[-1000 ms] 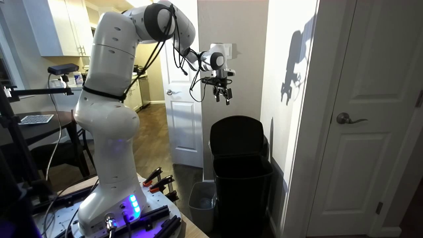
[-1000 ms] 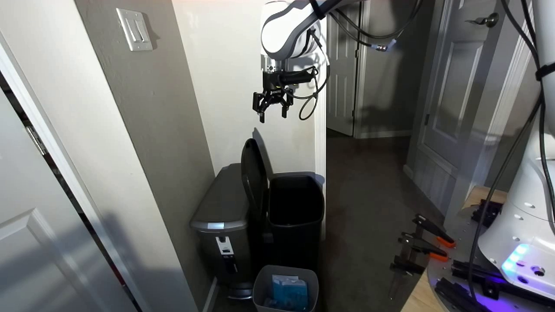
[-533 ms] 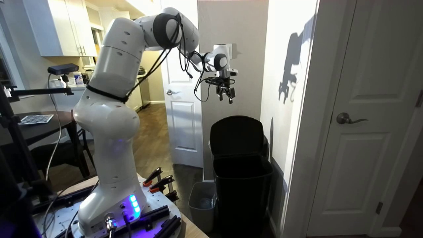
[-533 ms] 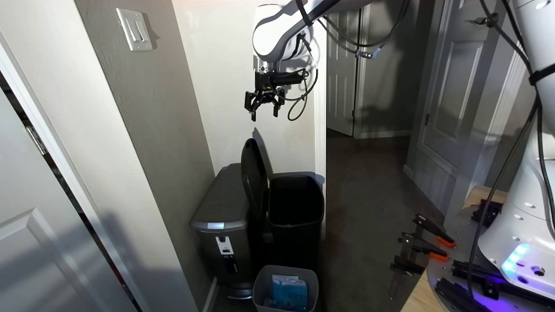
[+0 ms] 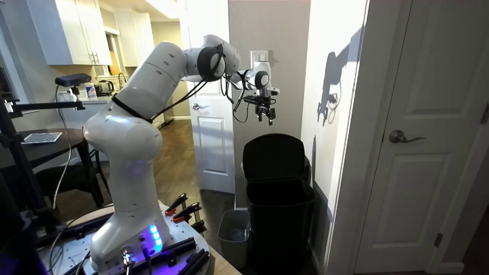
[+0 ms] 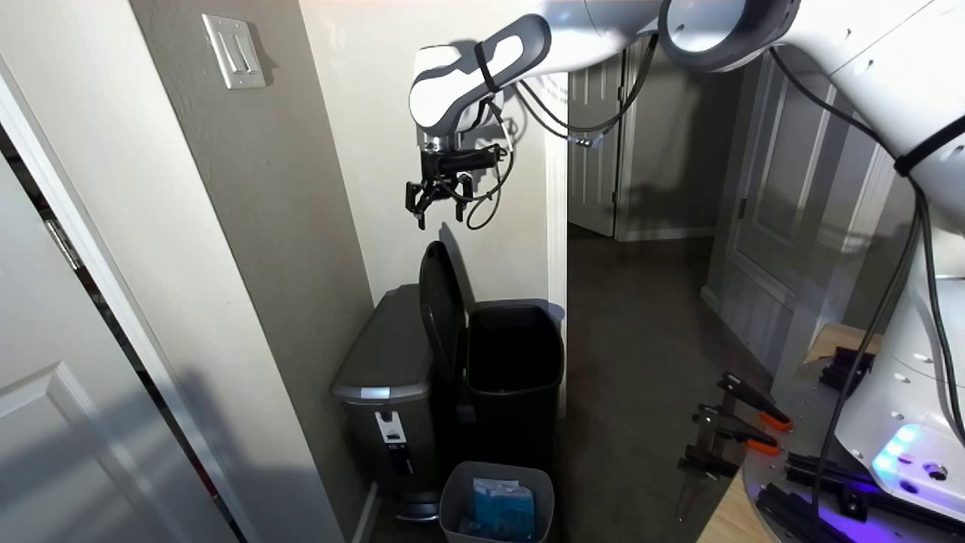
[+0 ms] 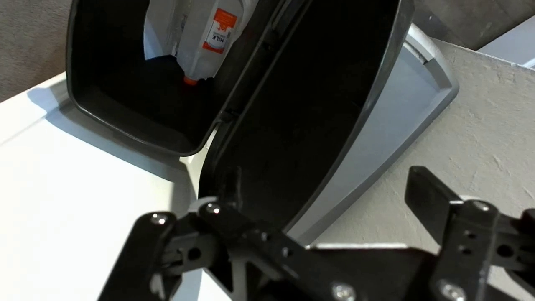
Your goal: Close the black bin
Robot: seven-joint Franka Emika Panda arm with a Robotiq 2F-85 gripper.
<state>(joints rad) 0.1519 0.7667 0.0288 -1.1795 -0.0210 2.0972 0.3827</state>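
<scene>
The black bin (image 5: 280,233) stands on the floor by the wall, also in the other exterior view (image 6: 520,422). Its lid (image 5: 273,156) stands up, tilted back, in both exterior views (image 6: 440,313). In the wrist view the bin's wall (image 7: 85,102) and the raised lid's dark inner side (image 7: 305,108) show. A milk jug (image 7: 209,46) lies inside the bin. My gripper (image 5: 265,120) is open and empty, above the raised lid and apart from it, as also seen in an exterior view (image 6: 440,220). In the wrist view its fingers (image 7: 430,200) are wide apart.
A grey step bin (image 6: 388,347) with its lid down stands right behind the raised lid, against the wall. A small grey basket (image 5: 233,244) with a blue item (image 6: 503,509) is beside the black bin. Walls (image 6: 279,188) close in behind. Clamps (image 5: 189,212) sit on the robot's table.
My arm has stretched outward and my open gripper has moved farther from the base, now slightly lower and over the raised lid. The bin and its lid have not moved.
</scene>
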